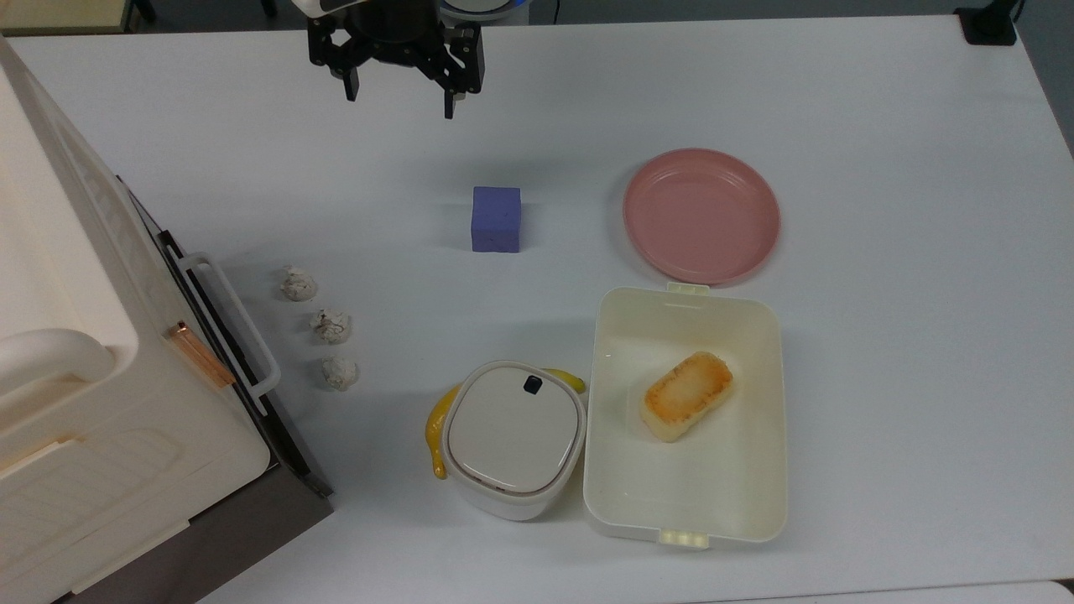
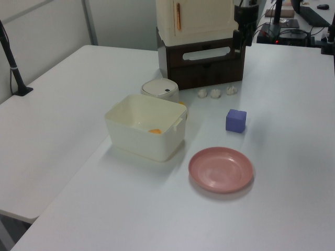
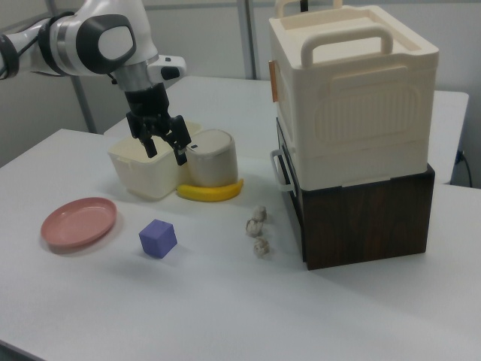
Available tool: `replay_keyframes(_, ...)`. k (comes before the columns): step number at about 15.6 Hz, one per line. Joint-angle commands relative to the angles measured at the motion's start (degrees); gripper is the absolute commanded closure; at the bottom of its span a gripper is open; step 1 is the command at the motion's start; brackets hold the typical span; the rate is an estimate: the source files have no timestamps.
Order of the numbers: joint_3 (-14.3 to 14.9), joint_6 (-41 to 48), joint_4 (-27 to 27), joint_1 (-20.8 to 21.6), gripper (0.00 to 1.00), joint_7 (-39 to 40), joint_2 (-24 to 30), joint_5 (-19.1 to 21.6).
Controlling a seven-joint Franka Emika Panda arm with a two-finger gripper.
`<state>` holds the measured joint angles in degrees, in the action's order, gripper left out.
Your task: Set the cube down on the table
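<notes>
Resting on the smooth white table [image 1: 881, 335], the matte square-faced cube [image 1: 496, 219].

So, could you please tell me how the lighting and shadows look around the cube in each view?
Top view: even, soft light; the cube throws only a faint shadow on the table, no glare. Left view: a soft, pale shadow beside the cube; plate has a mild sheen. Right view: a diffuse shadow by the cube.

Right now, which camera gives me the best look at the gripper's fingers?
The right view: the gripper hangs in profile, both black fingers spread open and empty, raised above the cube. The top view shows the gripper from above at the frame's upper edge. The left view shows the gripper small, against the dark cabinet.
</notes>
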<state>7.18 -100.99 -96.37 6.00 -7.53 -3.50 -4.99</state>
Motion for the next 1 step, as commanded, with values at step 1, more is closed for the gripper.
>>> replay_keyframes(1,0.5,-0.2,-1.5,-0.1,0.00,-1.3,1.1,1.6)
